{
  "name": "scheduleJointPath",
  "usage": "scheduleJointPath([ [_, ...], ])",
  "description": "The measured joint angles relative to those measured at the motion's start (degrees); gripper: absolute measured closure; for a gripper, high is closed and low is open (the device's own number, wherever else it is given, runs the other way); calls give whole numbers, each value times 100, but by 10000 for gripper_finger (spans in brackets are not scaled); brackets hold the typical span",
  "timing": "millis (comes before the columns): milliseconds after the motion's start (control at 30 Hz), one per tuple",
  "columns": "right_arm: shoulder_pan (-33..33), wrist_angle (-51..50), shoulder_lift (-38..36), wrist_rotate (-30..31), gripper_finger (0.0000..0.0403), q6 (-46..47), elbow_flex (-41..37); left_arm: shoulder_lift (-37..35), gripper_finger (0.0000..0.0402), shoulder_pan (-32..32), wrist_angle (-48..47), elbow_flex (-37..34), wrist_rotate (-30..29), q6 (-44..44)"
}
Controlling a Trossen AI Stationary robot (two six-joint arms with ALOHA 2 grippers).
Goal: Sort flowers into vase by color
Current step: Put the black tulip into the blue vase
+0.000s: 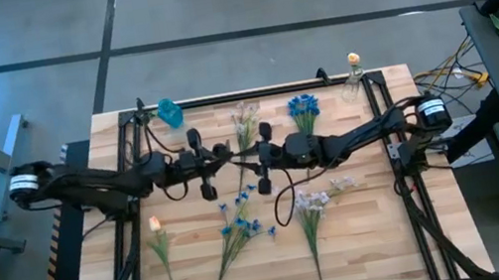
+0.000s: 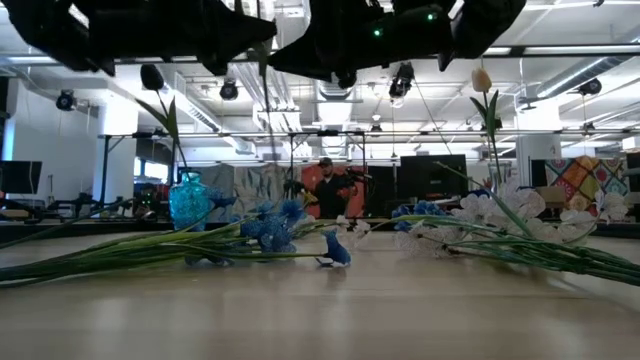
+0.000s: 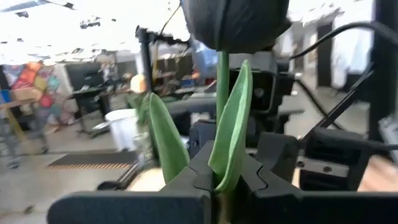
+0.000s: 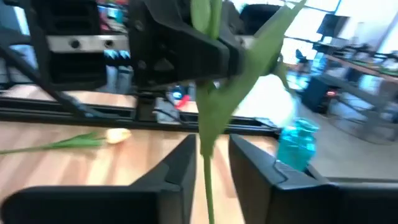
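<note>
my left hand (image 3: 217, 186) clamps a tulip stem (image 3: 222, 93); right hand (image 4: 208, 168), slightly open around it, could knock it loose mid-handover.

High cam is straight overhead, so you get the whole table (image 1: 366, 242) plus both arms coming in from the sides. Low cam sits right at tabletop level, looking flat across the wood into the room behind, arms hanging in from above. Both show the blue vase (image 1: 170, 111) and the flowers lying on the table. Left wrist cam is super close, staring past its own fingers (image 3: 186, 180) at a green stem (image 3: 222, 81). Right wrist cam looks past its fingers (image 4: 180, 168) across the table, catching the same blue vase and a tulip (image 4: 115, 134) lying flat.
</note>
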Motion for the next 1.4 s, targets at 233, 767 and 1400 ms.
scheduleJointPath([
  [233,0,-29,-70,563,250,-352,3,-1149,401,12,-2111,619,-421,432],
  [767,0,-391,-70,1040,390,-472,-4,-3264,402,41,-3463,6,-4538,884],
  [1400,0,-402,-70,1024,390,-457,-6,-3493,401,2515,-3368,-38,-4191,674],
])
